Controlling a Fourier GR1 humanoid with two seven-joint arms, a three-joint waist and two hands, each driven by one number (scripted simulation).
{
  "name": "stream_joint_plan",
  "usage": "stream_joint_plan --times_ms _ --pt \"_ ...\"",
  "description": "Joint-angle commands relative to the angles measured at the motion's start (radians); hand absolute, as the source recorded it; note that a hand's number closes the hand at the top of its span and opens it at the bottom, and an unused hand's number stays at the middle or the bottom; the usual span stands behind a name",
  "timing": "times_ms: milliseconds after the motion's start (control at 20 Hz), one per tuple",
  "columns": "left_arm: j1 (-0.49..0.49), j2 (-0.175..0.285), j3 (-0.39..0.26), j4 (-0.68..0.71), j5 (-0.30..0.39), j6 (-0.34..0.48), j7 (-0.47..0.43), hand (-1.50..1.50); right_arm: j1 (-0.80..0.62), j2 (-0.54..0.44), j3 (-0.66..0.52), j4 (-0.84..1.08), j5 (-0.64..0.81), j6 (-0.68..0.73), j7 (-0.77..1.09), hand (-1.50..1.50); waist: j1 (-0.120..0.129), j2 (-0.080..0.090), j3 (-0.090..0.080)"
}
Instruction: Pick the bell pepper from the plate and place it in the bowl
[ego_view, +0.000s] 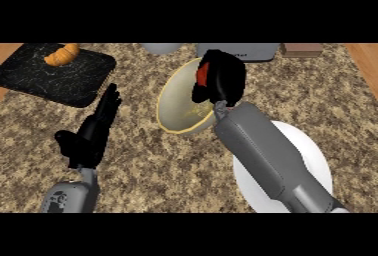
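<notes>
Right hand: I read my right hand (225, 80) as curled round the bell pepper (201, 74). The black fingers and thumb hide most of it.
Bell pepper: only a red strip shows, at the left side of the right hand. It is held above the far part of the bowl (173, 107), inside the outline of the rim. I cannot tell whether it touches the bowl's wall.
Bowl: cream-yellow, standing on the speckled brown counter (170, 170) near the middle of my view, its inside turned toward me.
Plate: the white plate (314, 155) lies at the lower right, just beside the bowl. My right forearm (269, 155) crosses over its middle and hides it.
Left hand: my left hand (92, 132) is open, fingers straight and pointing away from me, thumb out to the left. It shows over the counter left of the bowl, apart from it.
Far left corner: a black slab (44, 80) bears a croissant (63, 54) at its far edge.
Far edge: a pale rounded object (161, 48), a grey box (247, 50) and a brown block (303, 50) stand in a row beyond the bowl.
</notes>
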Motion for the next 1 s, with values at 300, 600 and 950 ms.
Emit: stream_joint_plan --times_ms 300,600,950 --pt "0.056 0.005 -0.001 -0.003 -0.011 -0.006 -0.051 0.0 0.12 -0.002 -0.161 -0.001 -0.262 0.018 -0.373 -1.5 0.001 -0.001 0.0" --pt "-0.016 -0.001 0.009 0.035 -0.002 -0.01 -0.028 0.0 0.129 0.037 -0.176 -0.085 -0.272 -0.154 -0.46 -1.5 -0.001 -0.001 0.0" --pt "0.03 -0.01 -0.008 -0.005 -0.01 -0.007 -0.013 0.0 0.23 0.007 -0.26 -0.34 -0.339 -0.1 -0.399 -1.5 -0.011 -0.006 0.0"
